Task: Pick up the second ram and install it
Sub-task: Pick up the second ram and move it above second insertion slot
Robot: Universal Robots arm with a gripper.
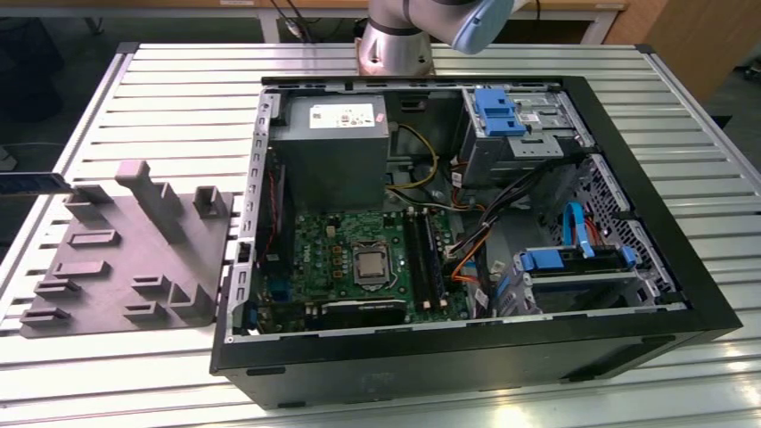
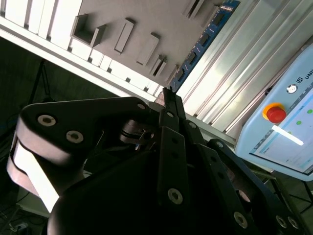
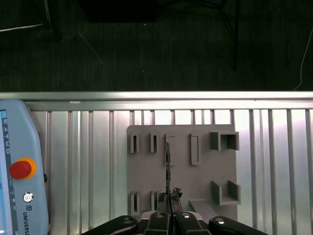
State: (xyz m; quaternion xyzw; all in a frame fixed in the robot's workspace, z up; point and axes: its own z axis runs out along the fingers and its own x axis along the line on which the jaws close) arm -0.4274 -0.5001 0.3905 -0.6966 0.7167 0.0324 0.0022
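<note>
The claw (image 3: 169, 204) hangs over the grey plastic holder (image 3: 183, 181), a flat plate with raised rectangular slots. Its dark metal fingers are clenched on the second ram (image 3: 167, 166), a slim blue-green board seen edge-on. That stick sits at the exterior view's left edge, above the ribbed metal counter (image 1: 178, 89).

Table (image 1: 178, 80): ribbed bare metal, bright sheen. Holder (image 1: 131, 259): grey matt plastic. Case (image 1: 476, 366): black, matt. Gripper (image 2: 168, 95): black metal, smooth satin. Ram (image 2: 205, 41): blue board, slight sheen. Pendant (image 2: 288, 127): smooth pale plastic.
</note>
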